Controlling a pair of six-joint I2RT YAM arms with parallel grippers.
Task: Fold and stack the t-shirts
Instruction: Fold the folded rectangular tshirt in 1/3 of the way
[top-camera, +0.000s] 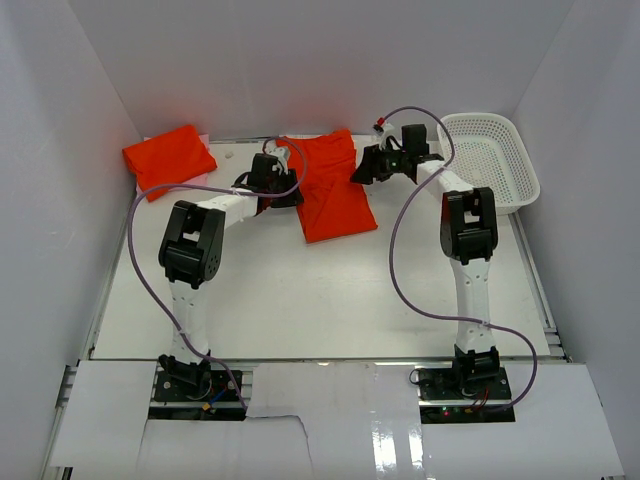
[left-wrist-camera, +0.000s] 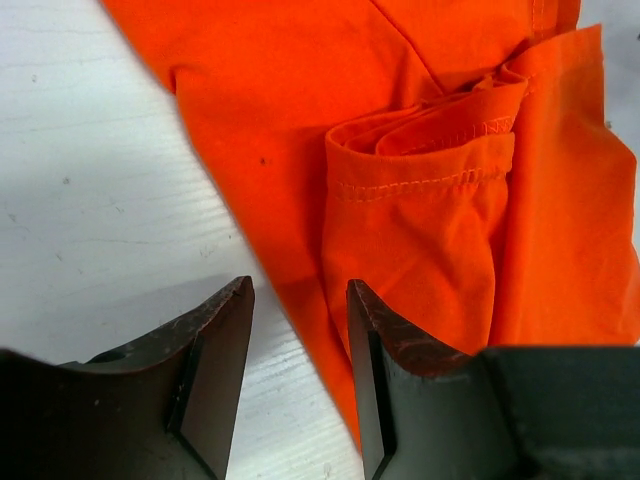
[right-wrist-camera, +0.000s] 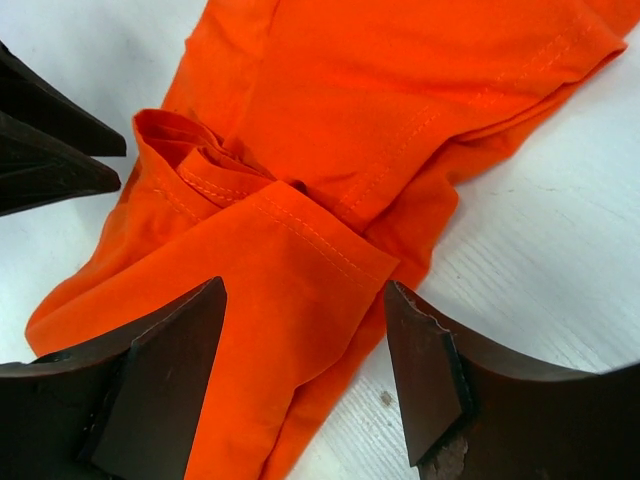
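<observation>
Your top camera sits above and behind the arm bases (top-camera: 195, 385) and looks down at the whole table (top-camera: 300, 310) from far away. Each wrist camera looks down past its own fingers (left-wrist-camera: 215, 360), very near to the surface. All three views share the middle t-shirt (top-camera: 335, 195): the top view shows it nearly whole, each wrist view only a part.

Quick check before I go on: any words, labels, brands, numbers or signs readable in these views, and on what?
None can be read.
The middle bright orange fabric t-shirt shows only plain cloth and stitched hems in both wrist views, with no print or tag.
The folded bright orange fabric t-shirt at the far left and the white plastic mesh basket carry no visible marking in the top view.
</observation>
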